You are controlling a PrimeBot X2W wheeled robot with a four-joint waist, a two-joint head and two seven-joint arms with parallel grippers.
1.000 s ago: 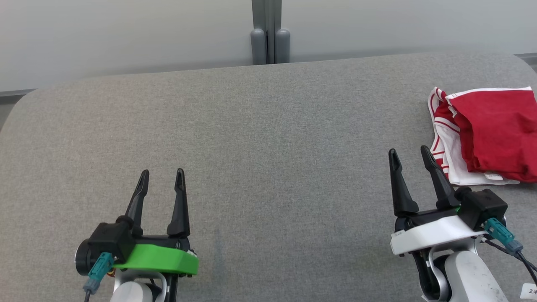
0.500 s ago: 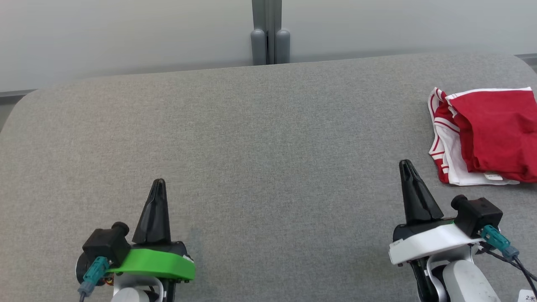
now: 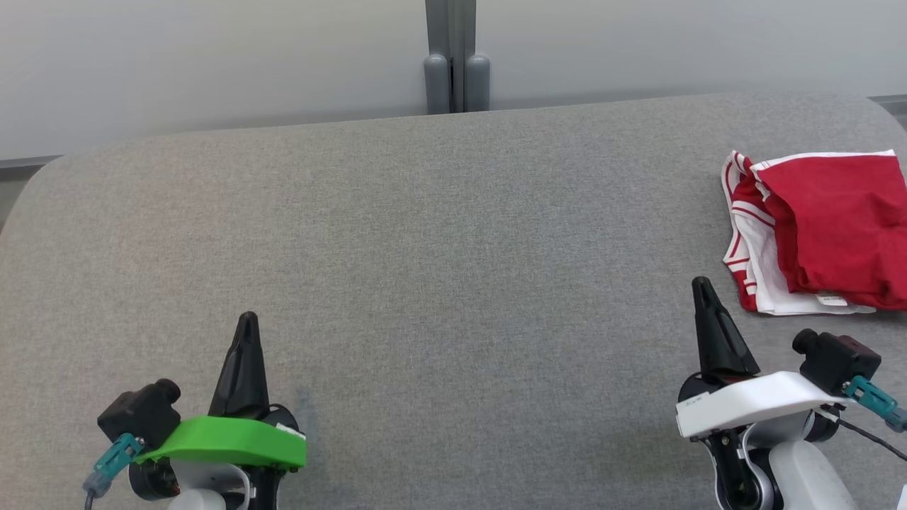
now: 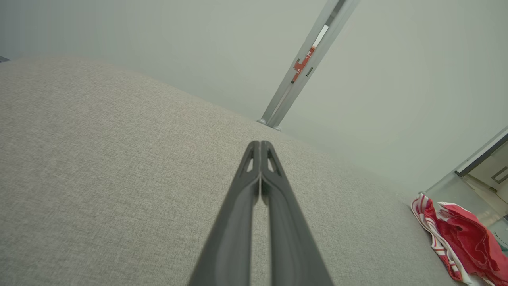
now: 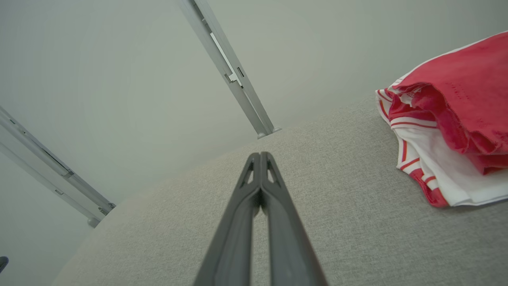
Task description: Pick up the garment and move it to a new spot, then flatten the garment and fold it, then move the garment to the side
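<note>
The garment is red with white parts and thin red stripes. It lies on the grey table, far out at 3 o'clock in the head view. It sits in a folded packet, with red cloth on top and white cloth under it. Its far side runs off the edge of that view, so I cannot tell how close it is to the table's edge.

The left gripper is low at 7 o'clock. Its two dark fingers are pressed together and hold nothing. The right gripper is low at 5 o'clock. It is closed too, and empty. The garment is near it, at about 1 o'clock from its tip, but they do not touch. A grey post stands behind the table at 12 o'clock.

I think a few things could go wrong from here. If the right gripper goes to the garment while closed, it cannot grab. It would only poke the cloth and push it farther toward 3 o'clock, maybe off the table. It needs to open first. The packet has layers, so a pinch may catch only the top red layer. Then the rest would hang down, drag or fall open. The left gripper is well apart from the garment, so it has a long reach across the table to help.
</note>
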